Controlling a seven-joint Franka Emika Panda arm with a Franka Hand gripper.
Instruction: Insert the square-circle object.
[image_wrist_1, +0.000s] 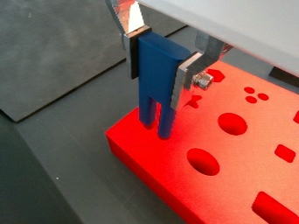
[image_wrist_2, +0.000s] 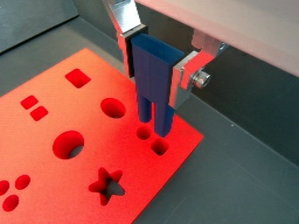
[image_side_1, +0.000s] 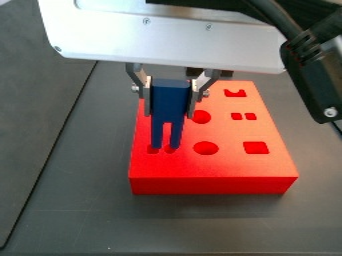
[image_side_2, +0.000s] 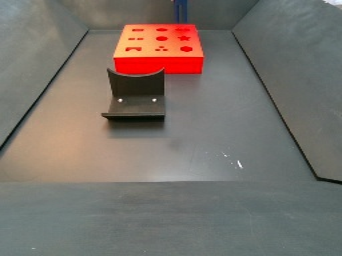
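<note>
My gripper (image_wrist_1: 160, 68) is shut on the square-circle object (image_wrist_1: 155, 96), a tall dark-blue piece held upright with its two prongs pointing down. It shows in both wrist views (image_wrist_2: 155, 92) and in a side view (image_side_1: 166, 115). The silver fingers (image_wrist_2: 184, 74) clamp its solid upper body. The prongs hang over the red board (image_wrist_1: 233, 166) near one corner. Their tips are just above two small holes (image_wrist_2: 160, 149) by the board's edge (image_wrist_2: 87, 122). In a side view the gripper (image_side_1: 168, 92) stands over the board's left part (image_side_1: 214, 172).
The red board (image_side_2: 160, 62) lies at the far end of a dark walled floor. The fixture (image_side_2: 134, 95) stands on the floor in front of it. The board has more holes: circles (image_wrist_2: 68, 144), squares (image_wrist_2: 77, 77) and a star (image_wrist_2: 108, 182).
</note>
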